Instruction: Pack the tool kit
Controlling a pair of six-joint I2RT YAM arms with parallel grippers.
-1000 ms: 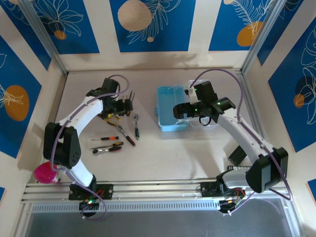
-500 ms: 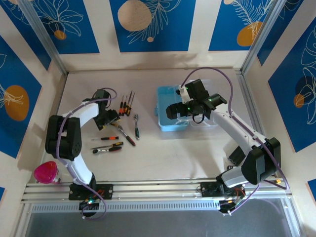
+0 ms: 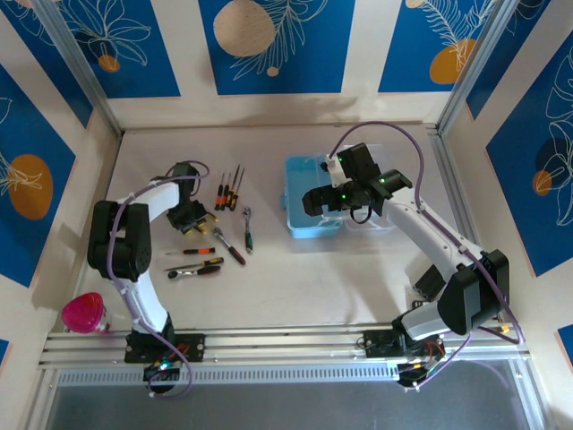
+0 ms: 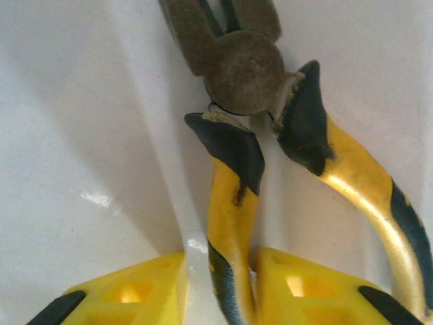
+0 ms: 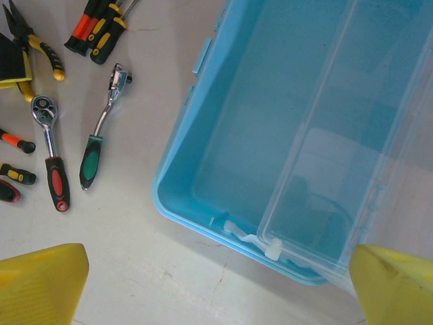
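Note:
The light-blue tool kit case (image 3: pixel 300 175) lies open at centre right, its tray (image 5: pixel 250 122) empty and its clear lid (image 5: pixel 365 135) folded out to the right. My right gripper (image 3: pixel 315 199) hovers open over the case's near-left corner (image 5: pixel 216 291). The yellow-and-black pliers (image 4: pixel 243 68) lie on the table at the left (image 3: pixel 204 218). My left gripper (image 3: pixel 191 215) is down on them. One handle runs between its fingers (image 4: pixel 220 284): the right finger touches it, and a sliver of table shows beside the left finger.
Several small screwdrivers (image 3: pixel 228 190) lie beyond the pliers. A red-handled ratchet (image 3: pixel 231 246) and a green-handled one (image 3: pixel 248 228) lie nearer the case. Two more small drivers (image 3: pixel 195 262) sit toward the front. A pink cup (image 3: pixel 83 313) stands at the front left.
My left gripper came down from beside the screwdrivers onto the pliers, and its jaws narrowed round one handle. The right gripper shifted slightly left over the case, then held still.

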